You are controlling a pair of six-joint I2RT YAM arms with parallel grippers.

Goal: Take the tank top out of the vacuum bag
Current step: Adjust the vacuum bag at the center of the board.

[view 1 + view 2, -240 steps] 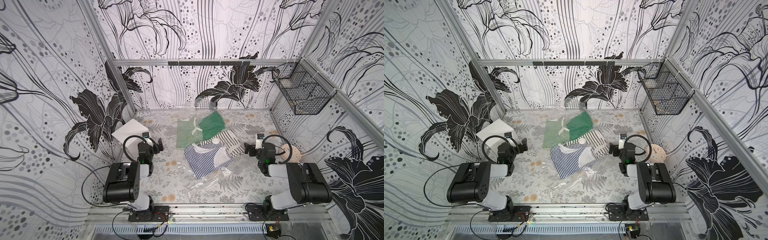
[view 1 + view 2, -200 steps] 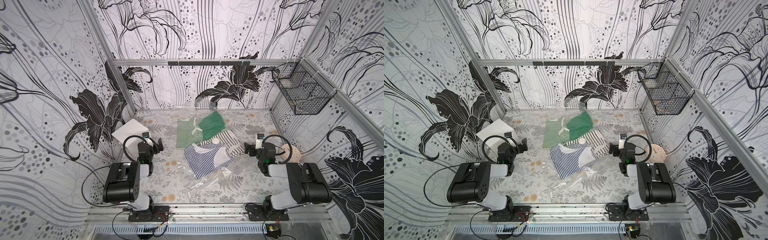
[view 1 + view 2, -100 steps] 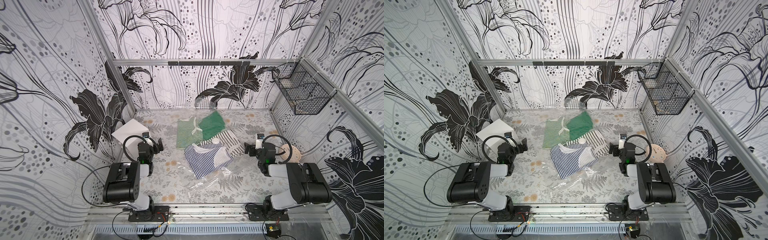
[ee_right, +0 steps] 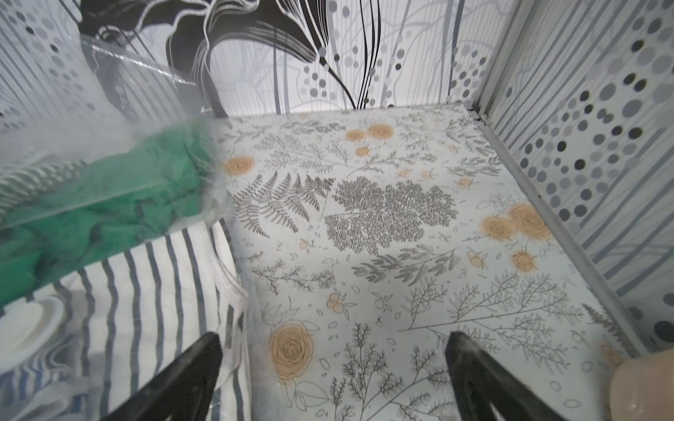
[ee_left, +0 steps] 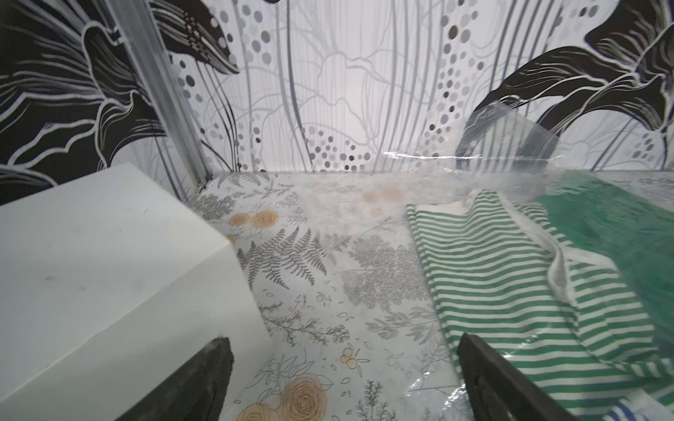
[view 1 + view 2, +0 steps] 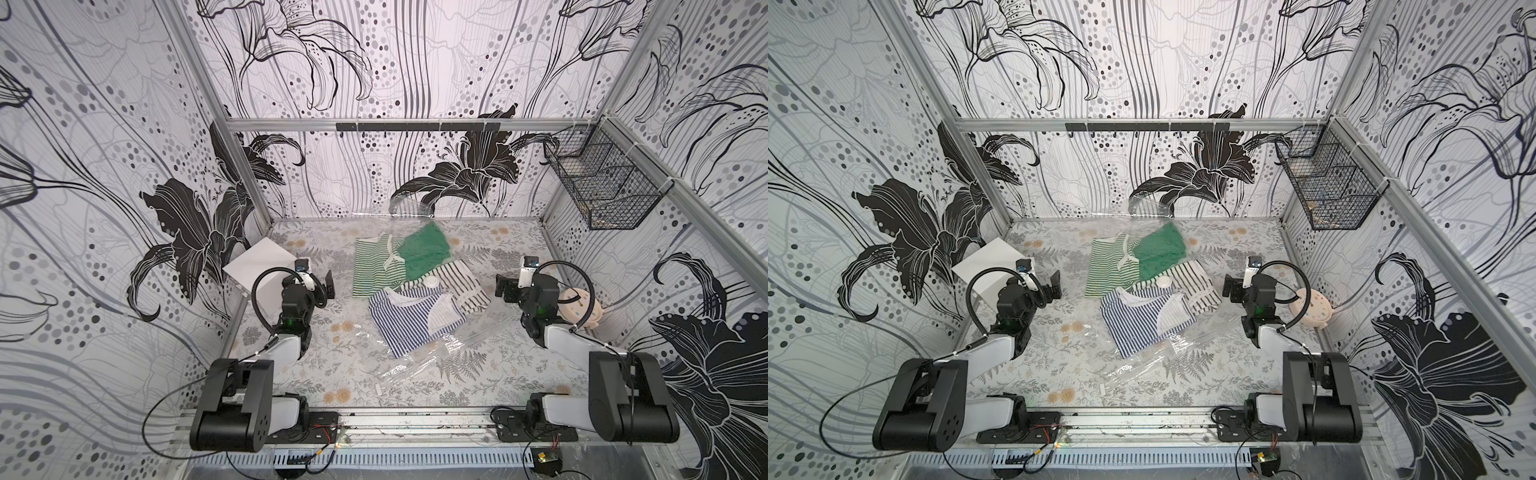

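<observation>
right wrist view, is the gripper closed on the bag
No, the right gripper stands wide open above the table, beside the vacuum bag.

Vacuum bag (image 6: 419, 365): one; clear, crinkled plastic
Valve cap (image 6: 431, 282): one; round and white
Garments: four in all; one green-striped top (image 6: 374, 266); one plain green piece (image 6: 426, 249); one black-striped top (image 6: 461, 282); one blue-striped top (image 6: 403, 320)
Striped garments: three of the four; plain: one
White box (image 6: 259, 266): one
Wire basket (image 6: 602, 187): one; black mesh, hung on the side wall
Peach round object (image 6: 579, 305): one; kind not clear
Black hook rail (image 6: 417, 126): one; on the back wall
Arms: two; left arm (image 6: 286, 345); right arm (image 6: 557, 336)
Grippers: two; left gripper (image 5: 343, 342); right gripper (image 4: 333, 337); two fingers on each
</observation>
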